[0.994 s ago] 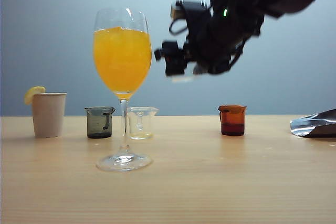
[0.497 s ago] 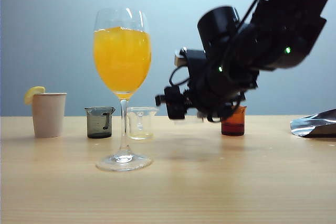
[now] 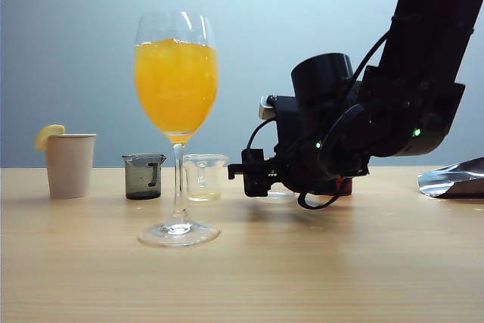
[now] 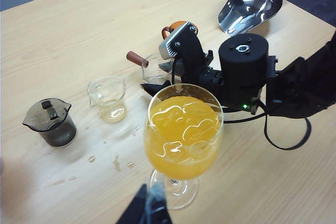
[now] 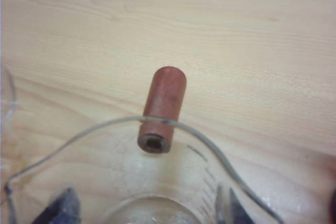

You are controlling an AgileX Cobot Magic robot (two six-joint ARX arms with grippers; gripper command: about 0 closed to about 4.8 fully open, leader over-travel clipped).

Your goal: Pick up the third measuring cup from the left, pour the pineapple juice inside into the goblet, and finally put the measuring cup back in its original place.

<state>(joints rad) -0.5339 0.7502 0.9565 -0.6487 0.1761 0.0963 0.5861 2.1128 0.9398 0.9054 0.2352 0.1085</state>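
Gripping the cup (image 5: 157, 195) with my right gripper (image 5: 144, 211), my jaws are clamped on its glass sides, low over the table (image 3: 302, 262). My own fingers (image 5: 63, 208) are cut off at the frame edge, and the cup's base is out of sight, so I cannot tell whether it touches the wood. Its brown stub handle (image 5: 163, 108) points out over bare wood. Just beside it, the amber cup (image 4: 176, 25) is mostly hidden behind my arm; the other clear cup (image 3: 203, 177) is near, with a gap between. The goblet (image 3: 176, 81), nearly full of orange drink, stands nearer the camera. My left gripper (image 4: 149, 208) shows only as a dark sliver by the goblet's foot; jaws unreadable.
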